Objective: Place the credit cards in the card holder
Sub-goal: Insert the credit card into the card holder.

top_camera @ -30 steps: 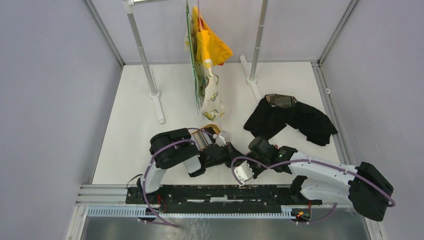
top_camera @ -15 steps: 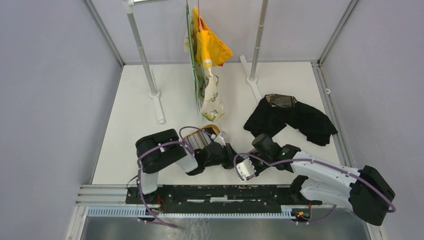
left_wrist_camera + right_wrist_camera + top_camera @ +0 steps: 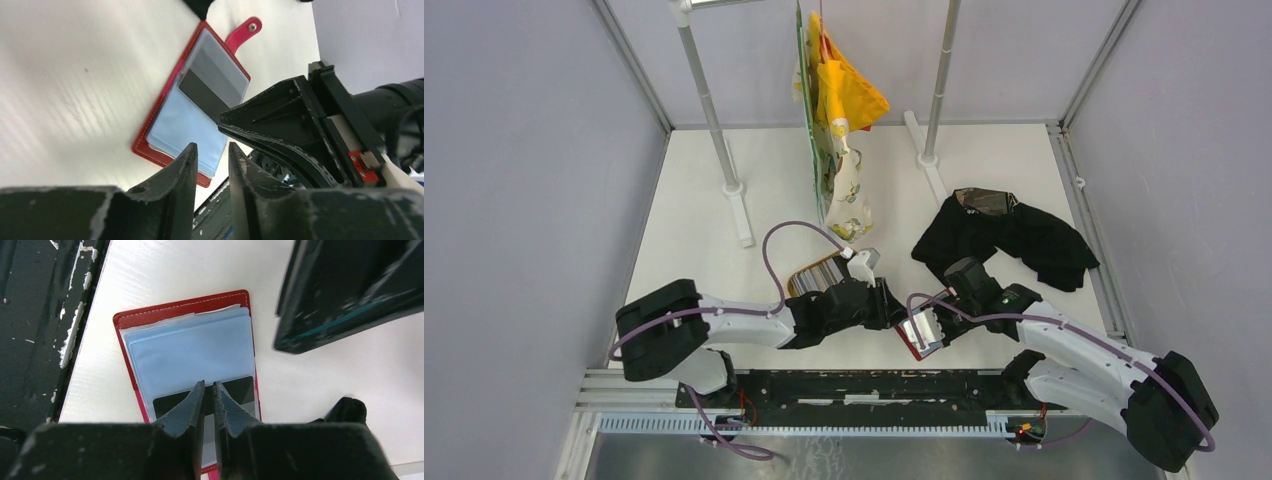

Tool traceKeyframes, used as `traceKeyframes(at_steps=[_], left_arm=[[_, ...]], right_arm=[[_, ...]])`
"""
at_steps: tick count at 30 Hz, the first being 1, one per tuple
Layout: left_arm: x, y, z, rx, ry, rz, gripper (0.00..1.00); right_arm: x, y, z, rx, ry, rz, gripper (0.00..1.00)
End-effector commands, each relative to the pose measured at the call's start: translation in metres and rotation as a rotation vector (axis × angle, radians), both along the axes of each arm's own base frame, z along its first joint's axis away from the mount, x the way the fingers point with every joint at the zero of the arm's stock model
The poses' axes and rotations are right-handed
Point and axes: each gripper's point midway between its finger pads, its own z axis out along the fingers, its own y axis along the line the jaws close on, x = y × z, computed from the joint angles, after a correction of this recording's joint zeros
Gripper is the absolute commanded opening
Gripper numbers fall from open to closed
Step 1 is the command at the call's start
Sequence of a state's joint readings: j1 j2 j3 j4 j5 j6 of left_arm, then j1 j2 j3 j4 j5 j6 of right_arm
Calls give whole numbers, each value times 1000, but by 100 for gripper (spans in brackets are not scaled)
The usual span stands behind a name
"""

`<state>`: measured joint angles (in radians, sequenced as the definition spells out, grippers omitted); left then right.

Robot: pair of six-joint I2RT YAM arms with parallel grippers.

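While the red card holder is lying open on the white table, its long axis is running in line with the right gripper, whose fingers are sitting nearly together over a black card; whether they are pinching it I cannot tell. Its snap tab is pointing away from the left gripper, whose fingers are standing slightly apart, empty.

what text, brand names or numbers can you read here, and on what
No text can be read.
Red leather-look folding card holder: no lettering on its rim or pale blue sleeves.
Black plastic card: face shows no digits.
Hanging yellow patterned cloth: print too small to read.
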<state>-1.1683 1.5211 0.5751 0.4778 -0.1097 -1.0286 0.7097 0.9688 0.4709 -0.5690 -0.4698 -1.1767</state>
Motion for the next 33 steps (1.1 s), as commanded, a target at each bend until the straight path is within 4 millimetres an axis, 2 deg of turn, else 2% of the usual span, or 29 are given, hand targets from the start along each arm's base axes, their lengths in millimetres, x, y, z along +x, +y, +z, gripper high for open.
traceKeyframes(at_steps=[1, 3, 5, 8, 9, 12, 16, 23, 27, 33], left_arm=[[23, 29, 20, 162, -225, 47, 38], [25, 39, 29, 168, -270, 61, 44], [27, 48, 37, 154, -302, 78, 55], [25, 52, 47, 98, -325, 83, 92], [23, 51, 49, 85, -323, 69, 99], [13, 36, 52, 35, -321, -21, 100], [1, 22, 47, -28, -304, -97, 89], [-8, -3, 28, -75, -244, -174, 67], [-6, -16, 11, -60, -203, -178, 47], [2, -25, -10, 21, -162, -162, 35]], right_arm=[[2, 11, 21, 81, 2, 30, 17], [2, 10, 20, 81, 7, 28, 17], [1, 10, 18, 80, 13, 30, 17], [0, 10, 15, 76, 20, 37, 17], [0, 11, 15, 77, 21, 39, 17], [0, 10, 12, 76, 21, 40, 17], [1, 10, 9, 71, 22, 31, 18], [1, 10, 4, 68, 28, 25, 18], [2, 9, 3, 70, 23, 18, 18], [1, 9, 1, 67, 29, 13, 17]])
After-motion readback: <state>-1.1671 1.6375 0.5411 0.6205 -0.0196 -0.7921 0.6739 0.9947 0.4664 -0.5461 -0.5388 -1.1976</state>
